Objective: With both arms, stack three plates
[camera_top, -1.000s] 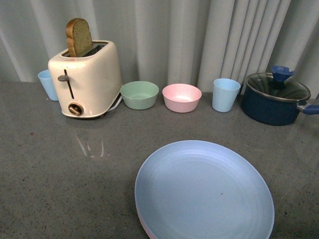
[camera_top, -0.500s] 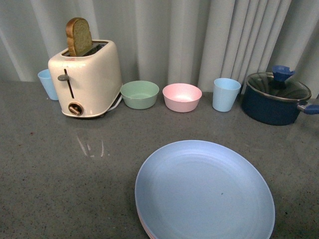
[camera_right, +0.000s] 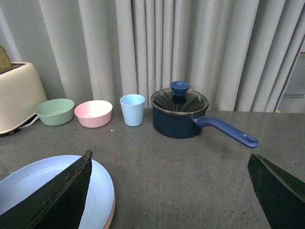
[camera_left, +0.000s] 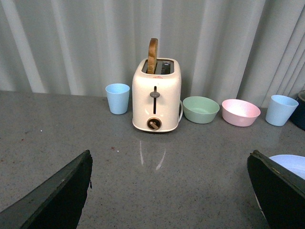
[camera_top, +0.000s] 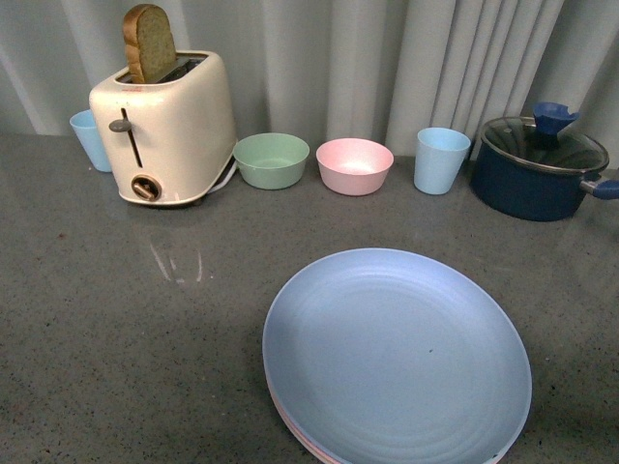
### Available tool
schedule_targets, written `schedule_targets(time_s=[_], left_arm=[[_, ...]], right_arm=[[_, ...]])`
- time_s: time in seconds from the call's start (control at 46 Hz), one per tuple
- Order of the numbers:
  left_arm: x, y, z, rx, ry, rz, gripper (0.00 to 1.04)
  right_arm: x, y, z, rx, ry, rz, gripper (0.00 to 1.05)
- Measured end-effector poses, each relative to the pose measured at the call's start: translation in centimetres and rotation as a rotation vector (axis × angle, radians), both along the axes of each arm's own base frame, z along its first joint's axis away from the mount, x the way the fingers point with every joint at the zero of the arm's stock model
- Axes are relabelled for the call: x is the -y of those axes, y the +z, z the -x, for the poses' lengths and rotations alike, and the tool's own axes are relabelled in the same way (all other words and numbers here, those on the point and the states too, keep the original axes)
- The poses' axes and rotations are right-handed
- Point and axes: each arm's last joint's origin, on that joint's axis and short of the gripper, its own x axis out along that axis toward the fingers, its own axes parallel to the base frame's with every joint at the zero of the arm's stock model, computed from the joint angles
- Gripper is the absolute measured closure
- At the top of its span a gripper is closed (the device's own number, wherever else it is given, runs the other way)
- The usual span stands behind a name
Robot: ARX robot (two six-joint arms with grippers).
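Note:
The light blue plate (camera_top: 397,353) lies on top of a stack on the grey counter, near the front. A pink rim (camera_top: 290,425) shows under its near left edge. The beige plate is hidden. The blue plate also shows in the right wrist view (camera_right: 102,183) with the pink rim (camera_right: 110,217) beneath, and as a sliver in the left wrist view (camera_left: 290,164). My left gripper (camera_left: 169,191) is open and empty over bare counter left of the stack. My right gripper (camera_right: 169,191) is open and empty over bare counter right of the stack. Neither arm shows in the front view.
Along the curtain stand a light blue cup (camera_top: 90,138), a cream toaster (camera_top: 166,130) with a bread slice (camera_top: 150,43), a green bowl (camera_top: 272,159), a pink bowl (camera_top: 354,165), another blue cup (camera_top: 440,159) and a dark blue lidded pot (camera_top: 537,166) with a long handle (camera_right: 228,131).
The front view has shifted: everything sits higher in the picture and more of the plate stack's near edge shows. The plates themselves have not moved on the counter.

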Motion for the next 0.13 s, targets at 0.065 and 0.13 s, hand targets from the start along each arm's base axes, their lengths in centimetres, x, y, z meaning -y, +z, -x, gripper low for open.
schedule_targets(time_s=[0.065, 0.13], left_arm=[[0.00, 0.00, 0.00, 0.000, 0.000, 0.000, 0.07], [0.00, 0.00, 0.00, 0.000, 0.000, 0.000, 0.07]], right_arm=[[0.00, 0.00, 0.00, 0.000, 0.000, 0.000, 0.08], [0.00, 0.00, 0.00, 0.000, 0.000, 0.000, 0.08]])
